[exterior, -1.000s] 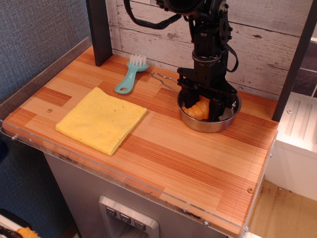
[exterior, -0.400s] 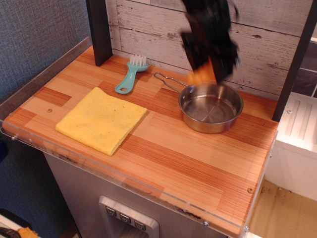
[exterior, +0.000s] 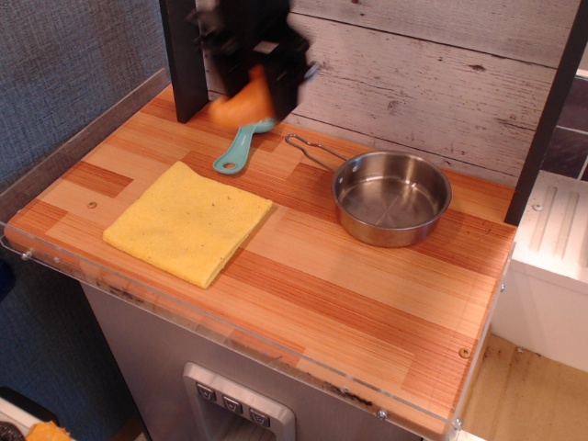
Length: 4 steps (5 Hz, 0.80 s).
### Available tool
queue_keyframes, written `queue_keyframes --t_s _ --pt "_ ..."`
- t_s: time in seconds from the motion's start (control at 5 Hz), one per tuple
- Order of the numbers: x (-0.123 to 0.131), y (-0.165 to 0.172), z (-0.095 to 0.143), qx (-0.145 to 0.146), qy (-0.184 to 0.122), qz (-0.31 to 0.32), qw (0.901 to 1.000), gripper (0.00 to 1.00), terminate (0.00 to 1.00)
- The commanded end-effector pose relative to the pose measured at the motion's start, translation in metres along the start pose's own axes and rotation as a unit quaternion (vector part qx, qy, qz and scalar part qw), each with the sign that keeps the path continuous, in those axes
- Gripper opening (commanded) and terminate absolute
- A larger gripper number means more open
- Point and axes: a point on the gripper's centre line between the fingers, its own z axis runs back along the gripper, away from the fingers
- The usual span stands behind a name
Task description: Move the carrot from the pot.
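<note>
The hand [exterior: 246,81] is clamped around the carrot [exterior: 241,104], holding it in the air well to the left of the pot [exterior: 392,197] and directly above the teal brush [exterior: 239,148] (the picture is blurred there, so the fingers cannot be made out clearly). The pot stands empty on the worktop [exterior: 349,303], its wire handle pointing toward the brush. A yellow cloth [exterior: 189,221] lies flat, well left of the pot.

I am seeing the orange carrot [exterior: 241,106] hanging blurred above the teal brush; the shiny steel pot [exterior: 392,198] is sitting empty at right, wire handle pointing far-left.
</note>
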Motion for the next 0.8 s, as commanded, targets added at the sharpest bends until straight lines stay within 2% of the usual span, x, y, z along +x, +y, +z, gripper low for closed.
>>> queue_keyframes --t_s 0.0,0.2,0.4,0.6 --pt "-0.076 0.083 -0.008 0.036 0.051 0.088 0.9942 0.0 0.0" --pt "-0.092 0.13 -0.016 0.046 0.06 0.123 0.9896 0.0 0.0" --pt "-0.096 0.174 -0.023 0.051 0.066 0.133 0.9877 0.0 0.0" --pt "-0.082 0.165 -0.033 0.042 0.06 0.109 0.9913 0.0 0.0"
